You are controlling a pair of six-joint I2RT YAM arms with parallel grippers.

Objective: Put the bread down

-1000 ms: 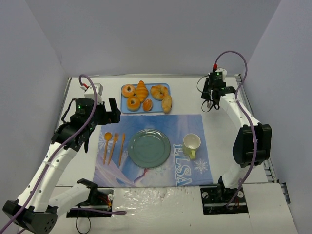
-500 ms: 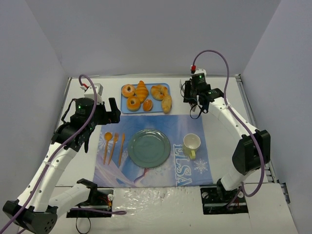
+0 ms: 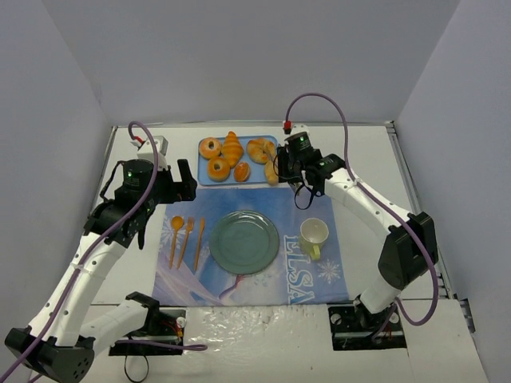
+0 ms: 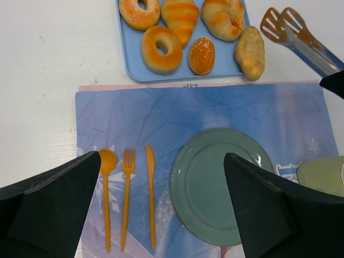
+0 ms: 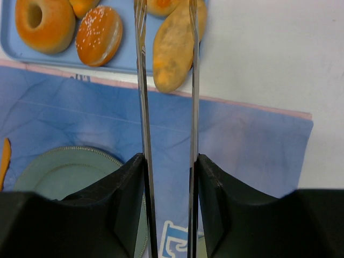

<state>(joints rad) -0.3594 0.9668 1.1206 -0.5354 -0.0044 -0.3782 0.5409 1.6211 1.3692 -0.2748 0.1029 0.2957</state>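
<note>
The bread lies beside a seeded bun, tongs near.

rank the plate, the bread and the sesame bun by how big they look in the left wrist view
1. plate, largest though partly hidden
2. bread
3. sesame bun, slightly shorter than the bread

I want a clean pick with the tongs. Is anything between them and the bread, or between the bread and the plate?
Nothing visible does. The tongs in the right gripper hang over the bread at the right edge of the tray; only bare placemat lies between it and the plate.
</note>
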